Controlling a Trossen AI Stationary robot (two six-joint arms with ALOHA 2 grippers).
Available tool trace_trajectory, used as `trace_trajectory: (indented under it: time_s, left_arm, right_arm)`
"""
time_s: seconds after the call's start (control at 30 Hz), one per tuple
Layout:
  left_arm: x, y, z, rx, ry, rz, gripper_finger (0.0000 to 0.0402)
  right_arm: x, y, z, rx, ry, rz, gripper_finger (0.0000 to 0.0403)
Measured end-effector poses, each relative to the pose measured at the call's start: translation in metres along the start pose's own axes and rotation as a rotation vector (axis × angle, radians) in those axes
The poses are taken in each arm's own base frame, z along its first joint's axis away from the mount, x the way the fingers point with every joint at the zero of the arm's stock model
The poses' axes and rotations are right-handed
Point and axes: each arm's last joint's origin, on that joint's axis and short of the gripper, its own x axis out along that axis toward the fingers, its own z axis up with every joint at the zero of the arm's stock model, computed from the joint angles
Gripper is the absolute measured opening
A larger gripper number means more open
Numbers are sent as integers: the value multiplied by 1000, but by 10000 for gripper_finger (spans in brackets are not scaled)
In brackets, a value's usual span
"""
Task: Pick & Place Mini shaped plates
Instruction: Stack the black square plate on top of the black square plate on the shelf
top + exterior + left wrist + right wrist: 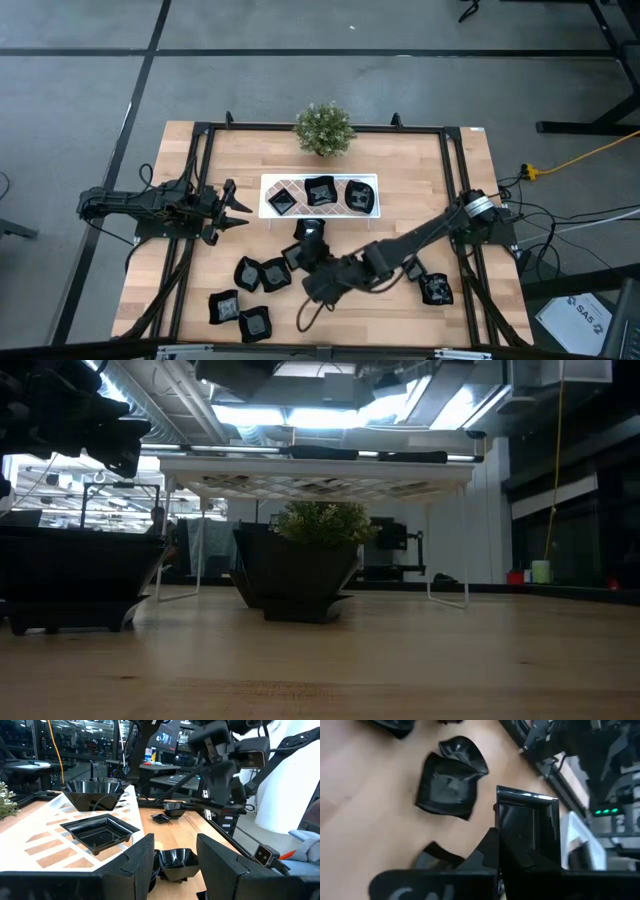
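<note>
A: Left to right. Left gripper waits over the surface left of the white tray, fingers spread, nothing between them.

B: On the tray we count three mini shaped plates. Potted plant behind it at the far edge.

A: Loose plates: four at front left, one just below the tray, two front right.

B: Right gripper is raised at centre front, above those plates. Its wrist view shows the fingers pressed together on the rim of one glossy plate, held upright.

A: Another plate lies flat on the surface below it.
</note>
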Motion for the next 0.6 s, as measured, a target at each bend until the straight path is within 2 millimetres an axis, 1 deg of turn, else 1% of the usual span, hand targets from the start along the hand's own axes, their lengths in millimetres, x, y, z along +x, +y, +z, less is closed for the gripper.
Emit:
trace_trajectory:
  time_s: [0.17, 0.3, 0.47, 0.6]
  left_arm:
    - [0, 0, 0, 0, 0, 0, 143]
    - [0, 0, 0, 0, -1, -1, 143]
    - [0, 0, 0, 0, -1, 0, 143]
    - [0, 0, 0, 0, -1, 0, 143]
  right_arm:
    - [11, -21, -10, -80, 23, -9, 3]
    - [19, -35, -14, -63, -18, -2, 5]
    - [17, -56, -19, -68, -88, 31, 9]
    - [15, -76, -31, -45, -68, 30, 7]
